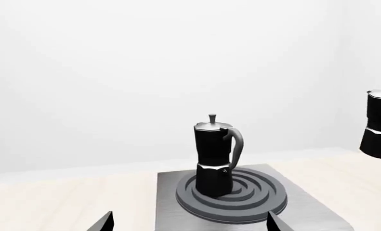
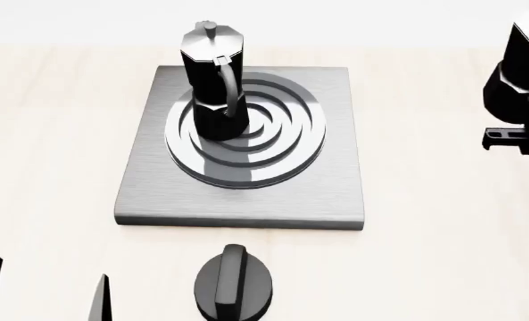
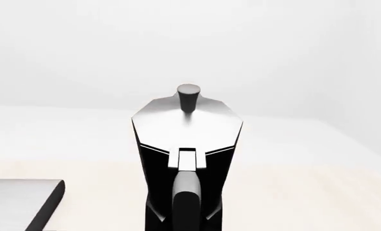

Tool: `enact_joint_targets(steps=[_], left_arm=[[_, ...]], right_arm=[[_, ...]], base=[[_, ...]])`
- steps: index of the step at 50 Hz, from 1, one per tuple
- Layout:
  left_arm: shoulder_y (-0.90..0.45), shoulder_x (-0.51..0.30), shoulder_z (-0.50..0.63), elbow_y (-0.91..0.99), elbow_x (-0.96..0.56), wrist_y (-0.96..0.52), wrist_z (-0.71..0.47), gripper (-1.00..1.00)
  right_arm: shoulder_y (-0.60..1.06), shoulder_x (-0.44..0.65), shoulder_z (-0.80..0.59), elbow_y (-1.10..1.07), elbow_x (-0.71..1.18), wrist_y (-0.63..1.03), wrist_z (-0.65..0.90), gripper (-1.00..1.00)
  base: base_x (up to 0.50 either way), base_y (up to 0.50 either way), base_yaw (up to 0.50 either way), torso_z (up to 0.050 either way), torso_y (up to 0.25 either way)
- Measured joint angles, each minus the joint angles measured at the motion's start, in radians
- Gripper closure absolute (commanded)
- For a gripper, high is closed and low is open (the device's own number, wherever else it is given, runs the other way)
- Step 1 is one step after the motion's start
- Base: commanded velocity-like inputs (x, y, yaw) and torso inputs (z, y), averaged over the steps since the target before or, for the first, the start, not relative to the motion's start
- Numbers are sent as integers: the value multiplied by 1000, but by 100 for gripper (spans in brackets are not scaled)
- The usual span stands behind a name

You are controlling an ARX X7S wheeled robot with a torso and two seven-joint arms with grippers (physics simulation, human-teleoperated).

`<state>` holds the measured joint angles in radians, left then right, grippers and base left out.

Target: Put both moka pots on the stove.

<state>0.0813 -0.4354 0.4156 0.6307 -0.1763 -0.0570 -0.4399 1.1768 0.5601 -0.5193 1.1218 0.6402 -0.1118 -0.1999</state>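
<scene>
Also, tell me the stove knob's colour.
Glossy black round knob; clearest in the head view.

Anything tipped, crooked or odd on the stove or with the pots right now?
Nothing stands out. One moka pot stands upright on the stove, off-centre on the rings. The second moka pot is upright off the plate's right side; the right pincer grips it.
</scene>
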Motion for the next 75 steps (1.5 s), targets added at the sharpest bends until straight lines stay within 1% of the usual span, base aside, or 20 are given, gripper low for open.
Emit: enact_joint_targets(steps=[14,29,38,48,75], left_arm=[[-4,-4,-4,0,-7,-4,-4,-100],[-3,-8,-7,-1,-9,0,-10,-100],[-3,-10,-9,-1,-12,2,-12,-100],[-6,-12,-9,-1,-15,1,-14,-100],[-9,-15,-8,-8,-21,8,-17,-100]], right_arm=[[41,-60,-35,19,-7,8,-134,100],[119,-151,-71,81,-35,16,-211,100],[158,-217,-77,151,-55,-10,-245,100],[160,-273,-39,187,-82,-41,-265,100],[86,-388,145,187,-185,-170,-279,100]], base=[[0,0,0,0,0],[0,0,0,0,1],[0,0,0,0,1],[0,0,0,0,1],[0,0,0,0,1]])
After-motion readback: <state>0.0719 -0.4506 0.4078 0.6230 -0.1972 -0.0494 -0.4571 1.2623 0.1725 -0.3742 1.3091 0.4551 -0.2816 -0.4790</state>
